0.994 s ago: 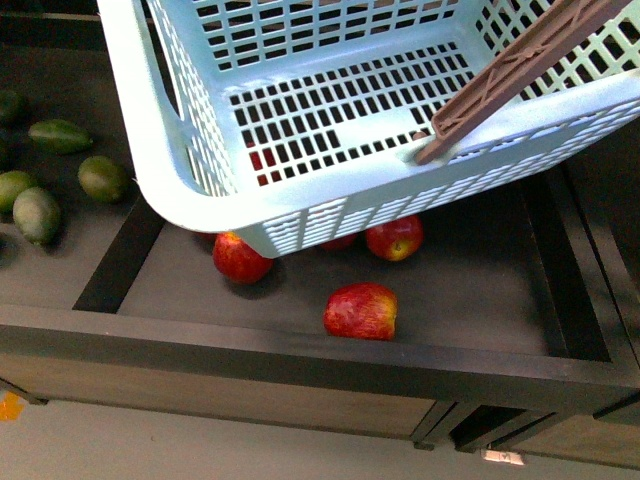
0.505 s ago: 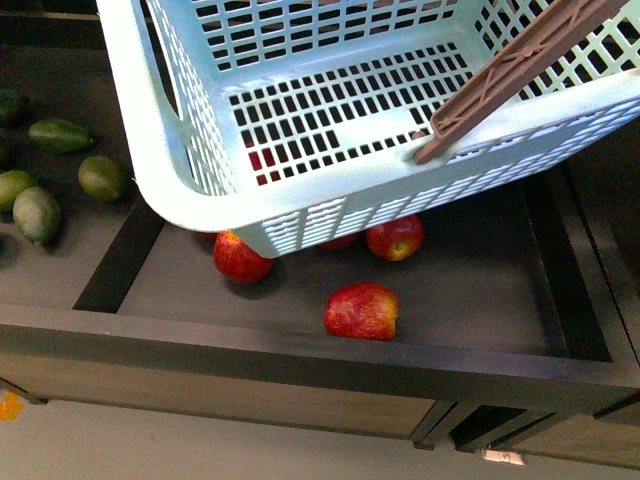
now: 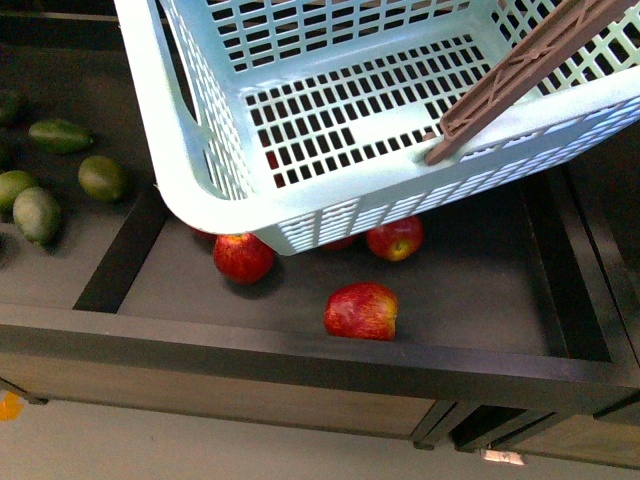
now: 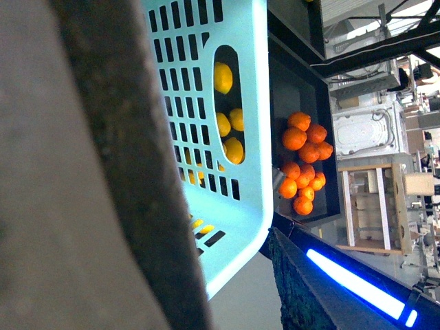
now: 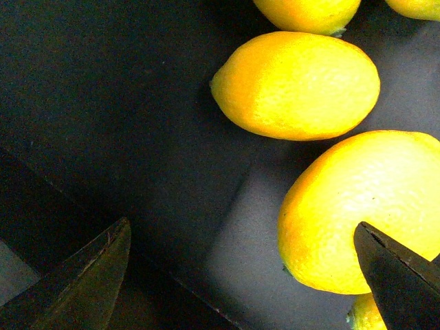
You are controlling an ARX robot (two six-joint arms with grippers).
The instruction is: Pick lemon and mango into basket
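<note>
1. The lemon [image 5: 357, 206] lies on the dark bin floor [image 5: 124, 103] close under the right wrist camera. A second lemon [image 5: 295, 86] lies just beside it, and slivers of more yellow fruit show at the picture's edges.
2. The right gripper [image 5: 241, 223] is spread wide and holds nothing. One finger sits at the near lemon's flank and the other is well off over bare floor, so the fruit is off-centre between them.
3. No mango can be picked out with certainty in any view.
4. The basket [image 3: 200, 190] hangs tilted above a bin of red fruits [image 3: 360, 310]. Its slotted bottom is bare as far as it shows, and one brown handle [image 3: 520, 65] slants up out of frame.
5. The left wrist view runs along the basket's outer wall, with yellow fruit showing through the slots and oranges [image 4: 302, 161] beyond. A blurred grey-brown mass [image 4: 103, 172] fills the foreground. The left gripper cannot be told apart from it, so I cannot tell whether it is closed or what it grips.
6. Green fruits [image 3: 100, 178] lie on the shelf to the left, outside the task.
7. Likely risks:
   - Closing from this offset could pinch only the lemon's edge, so the rounded fruit squirts out or rolls into its neighbour.
   - A finger could catch both lemons at once.
   - With the basket tilted, a dropped lemon may roll hard to the low corner.
</note>
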